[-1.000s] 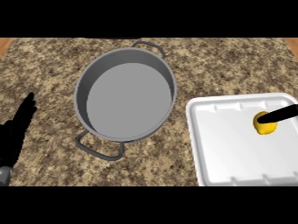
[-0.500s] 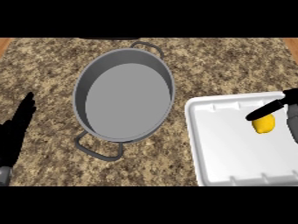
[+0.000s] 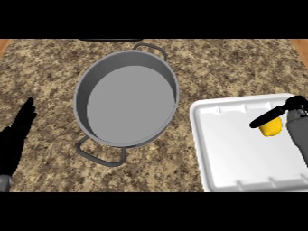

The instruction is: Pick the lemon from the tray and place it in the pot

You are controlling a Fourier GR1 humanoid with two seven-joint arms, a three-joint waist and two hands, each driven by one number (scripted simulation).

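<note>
The yellow lemon [image 3: 271,129] lies in the white tray [image 3: 230,149] at the right, near the tray's far right corner. My right hand [image 3: 293,108] hovers just over it, forearm coming up from the lower right. One straight black finger [image 3: 265,119] reaches across the lemon's top left, and the hand hides part of the lemon. The hand is open. The grey two-handled pot [image 3: 126,103] stands empty at the centre, left of the tray. My left hand [image 3: 8,145] rests open at the left edge, fingers up.
The speckled granite counter [image 3: 230,67] spreads beneath everything, with wood showing at the far left and right corners. A dark object [image 3: 109,39] peeks in at the top edge behind the pot. The pot's near handle [image 3: 101,157] juts toward me.
My right forearm has swung in from the right edge to come up over the tray's right side, with the hand staying above the lemon. Lemon, pot and left hand have not moved.
</note>
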